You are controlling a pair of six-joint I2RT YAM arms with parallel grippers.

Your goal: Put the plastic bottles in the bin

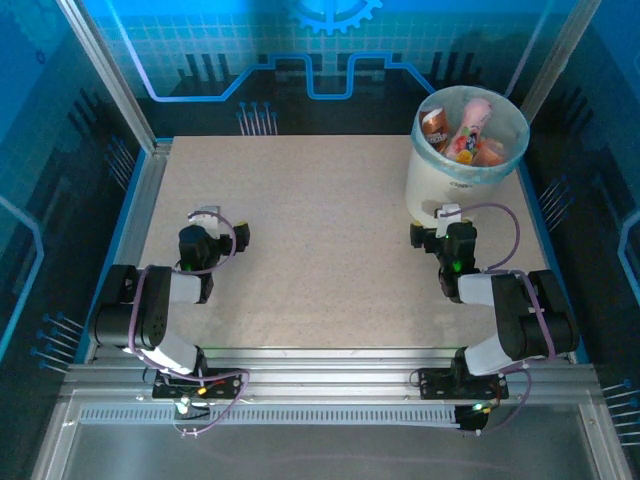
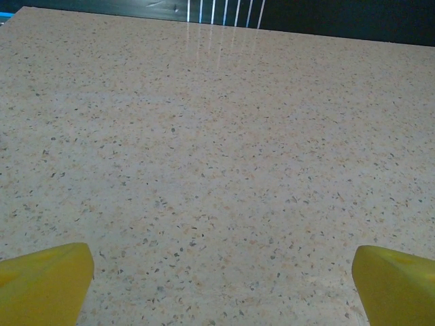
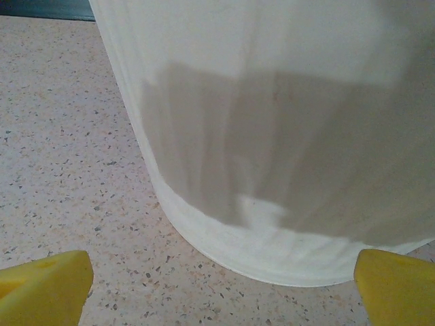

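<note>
The bin [image 1: 437, 186], a round white bucket lined with a light-blue bag, stands at the far right of the table. Several plastic bottles [image 1: 466, 134] lie inside it, among them a pink one [image 1: 474, 117] and one with a brown label [image 1: 435, 124]. My right gripper [image 1: 433, 226] hovers low over the table just in front of the bin, open and empty. In the right wrist view the bin's white wall [image 3: 272, 136] rises close ahead between the yellow fingertips [image 3: 47, 285]. My left gripper [image 1: 224, 228] sits low at the left of the table, open, with bare tabletop between its fingertips [image 2: 44, 278].
The speckled beige tabletop [image 1: 320, 230] is bordered by metal rails and blue enclosure walls. A metal rail [image 1: 320, 365] runs along the near edge, where both arm bases are bolted.
</note>
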